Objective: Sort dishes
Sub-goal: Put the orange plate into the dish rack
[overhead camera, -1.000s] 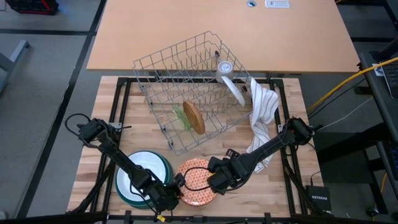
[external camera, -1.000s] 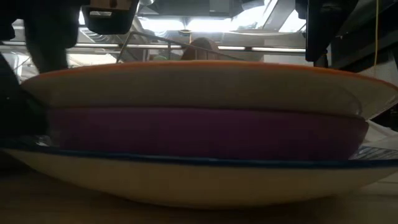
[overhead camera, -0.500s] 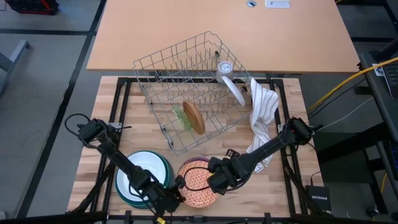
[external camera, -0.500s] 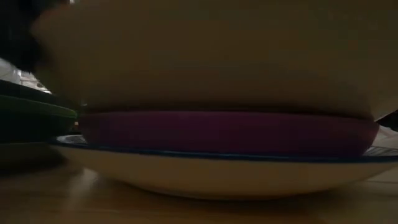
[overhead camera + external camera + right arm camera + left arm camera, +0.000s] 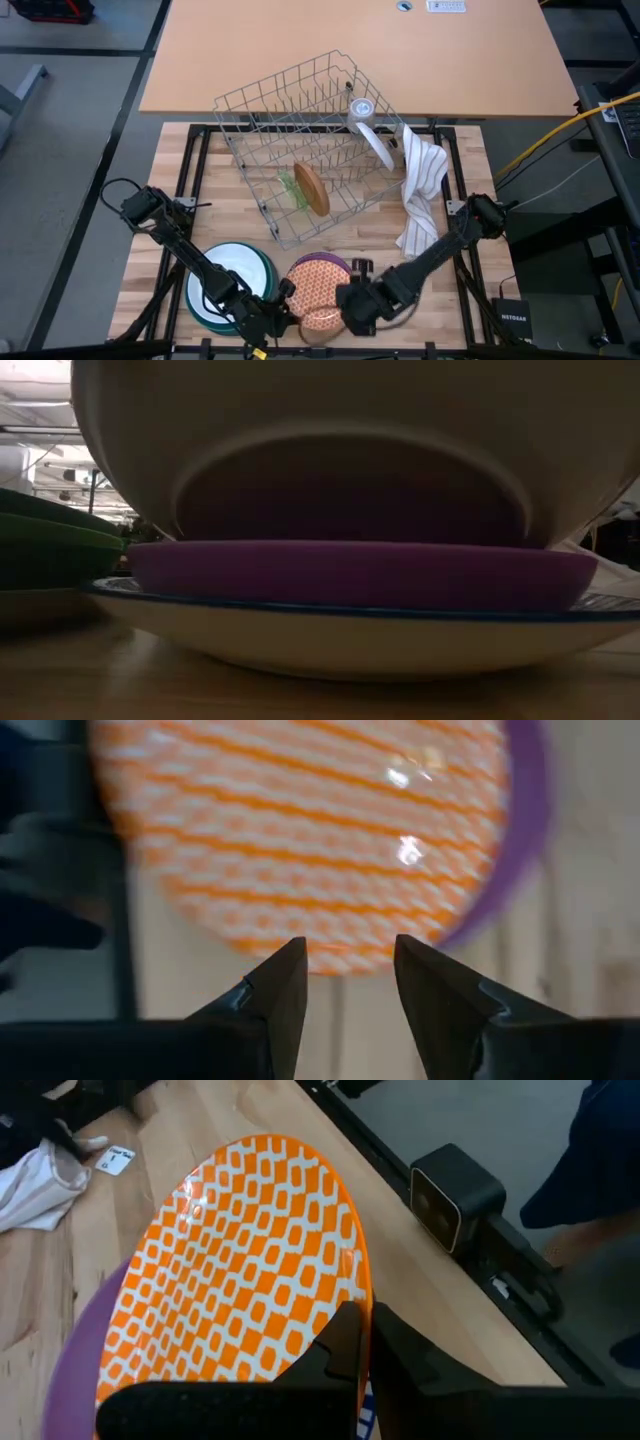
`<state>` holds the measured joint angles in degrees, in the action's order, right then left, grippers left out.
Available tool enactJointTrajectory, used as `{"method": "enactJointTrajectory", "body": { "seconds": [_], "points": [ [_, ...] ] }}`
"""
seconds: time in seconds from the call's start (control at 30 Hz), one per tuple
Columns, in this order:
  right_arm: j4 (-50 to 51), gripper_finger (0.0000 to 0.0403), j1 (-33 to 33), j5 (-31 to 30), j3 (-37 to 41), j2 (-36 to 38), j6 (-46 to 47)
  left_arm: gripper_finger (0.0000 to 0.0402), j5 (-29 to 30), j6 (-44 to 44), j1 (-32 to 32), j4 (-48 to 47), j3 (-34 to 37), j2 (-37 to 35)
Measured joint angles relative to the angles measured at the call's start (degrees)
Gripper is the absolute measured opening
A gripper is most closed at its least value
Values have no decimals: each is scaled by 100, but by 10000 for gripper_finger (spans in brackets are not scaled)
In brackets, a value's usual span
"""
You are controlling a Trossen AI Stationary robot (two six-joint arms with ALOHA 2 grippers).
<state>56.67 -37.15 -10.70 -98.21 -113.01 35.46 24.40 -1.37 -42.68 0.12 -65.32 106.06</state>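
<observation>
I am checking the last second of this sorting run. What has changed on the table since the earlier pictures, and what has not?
The left hand closed on the rim of the orange-patterned plate and tilted it up off the purple plate, which now shows. The right hand drew back toward the table's front edge, fingers open and empty. The wire rack, the brown dish in it, the cloth and the green-rimmed stack stayed put.
</observation>
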Motion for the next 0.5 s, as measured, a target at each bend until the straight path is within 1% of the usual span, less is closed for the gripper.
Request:
{"method": "enactJointTrajectory", "body": {
  "seconds": [0.17, 0.37, 0.5],
  "points": [
    [-665, 156, -349, -35, 0, 0, -148, 1, 2, -5, 86, 28, -1, -9],
    [-1331, 156, -540, -765, -2, -157, -146, 1, 36, -4, 152, 87, 0, -9],
    [-1422, 156, -503, -786, -2, -326, -146, 1, 40, -4, 152, 97, 0, -9]
  ]
}}
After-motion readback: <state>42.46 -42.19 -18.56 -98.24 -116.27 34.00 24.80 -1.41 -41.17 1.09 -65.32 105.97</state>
